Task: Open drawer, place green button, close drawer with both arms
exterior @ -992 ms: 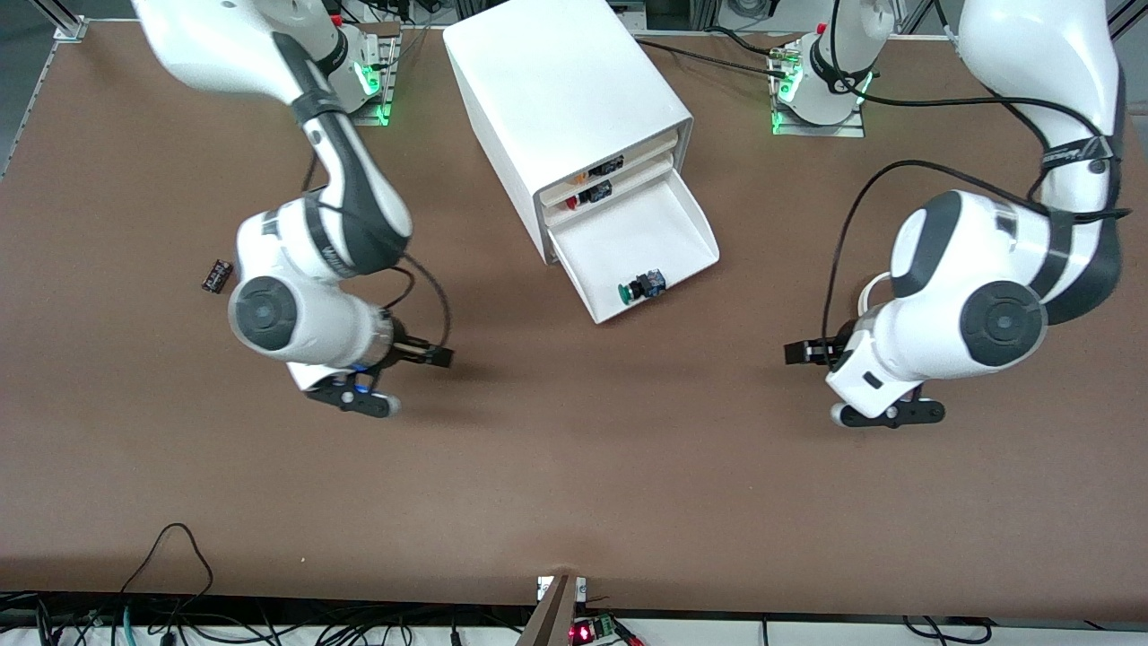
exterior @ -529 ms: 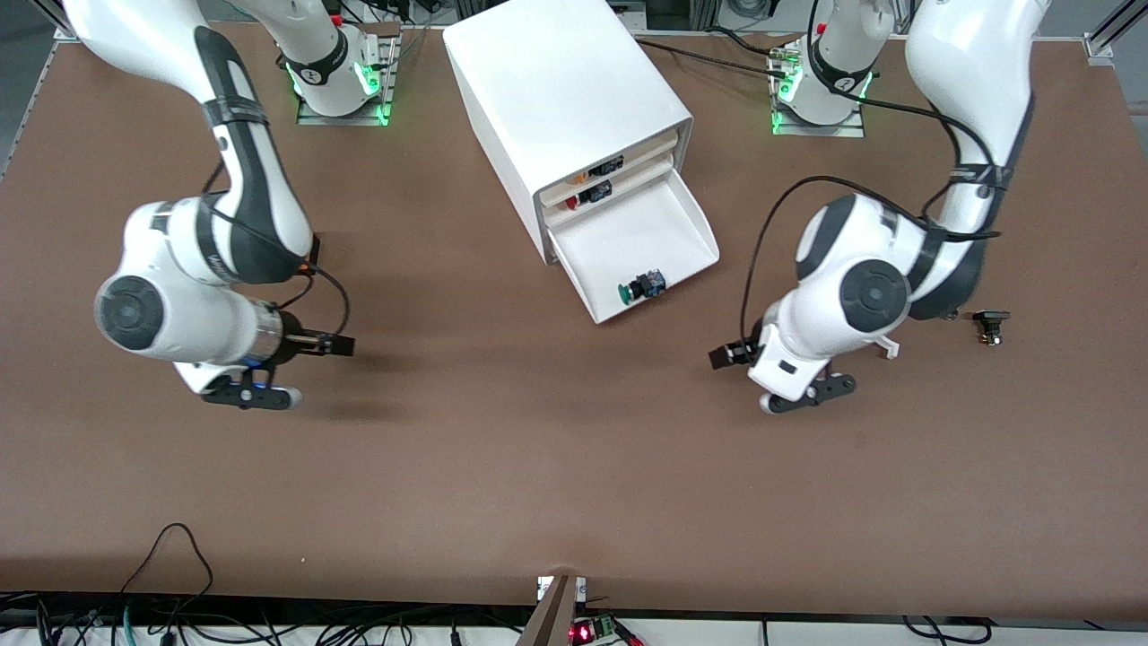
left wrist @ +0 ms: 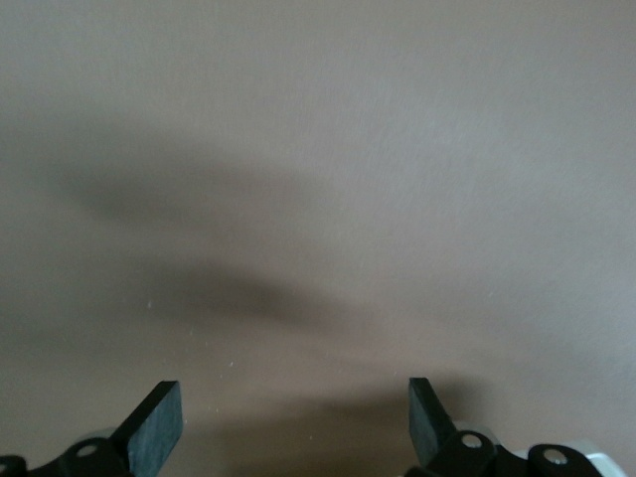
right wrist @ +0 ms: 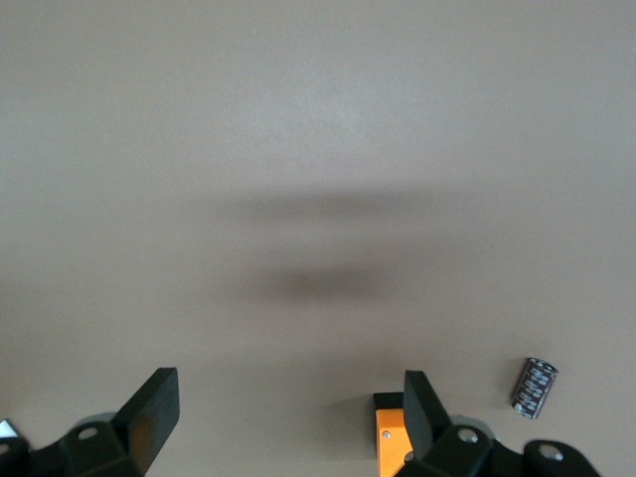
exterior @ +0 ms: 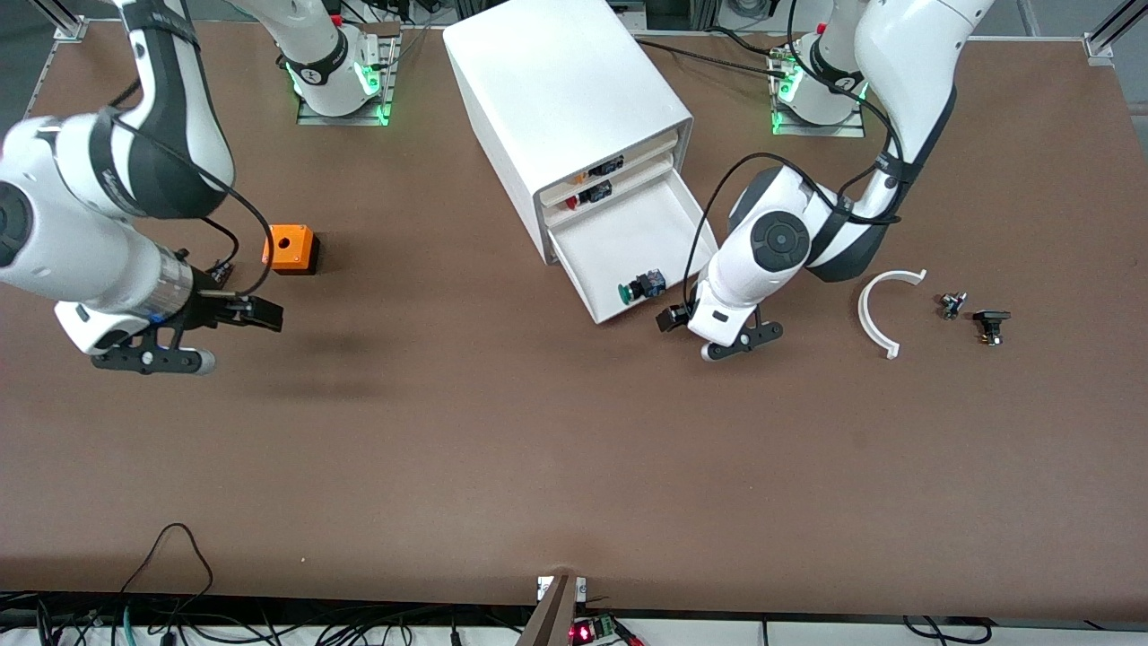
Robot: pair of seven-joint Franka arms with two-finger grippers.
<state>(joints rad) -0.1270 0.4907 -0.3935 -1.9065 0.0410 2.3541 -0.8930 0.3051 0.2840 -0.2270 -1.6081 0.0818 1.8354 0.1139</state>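
The white cabinet (exterior: 565, 90) stands mid-table. Its third drawer (exterior: 628, 238) is pulled out, and the green-capped button (exterior: 640, 287) lies in it near the front wall. My left gripper (exterior: 666, 318) is open and empty, low over the table just beside the drawer's front corner. Its wrist view shows only bare table between its fingers, with the left gripper (left wrist: 290, 422) wide open. My right gripper (exterior: 266, 314) is open and empty near the right arm's end of the table, close to an orange cube (exterior: 290, 248). The right wrist view shows the right gripper (right wrist: 286, 417) open.
The orange cube (right wrist: 390, 447) and a small black component (right wrist: 534, 388) lie by the right gripper. A white curved piece (exterior: 883, 309) and two small parts (exterior: 951, 305) (exterior: 991, 325) lie toward the left arm's end. The two upper drawers (exterior: 596, 170) show orange and red parts.
The left arm swung in toward the open drawer's front, uncovering the curved piece and small parts. The right arm drew away toward its end of the table, uncovering the orange cube.
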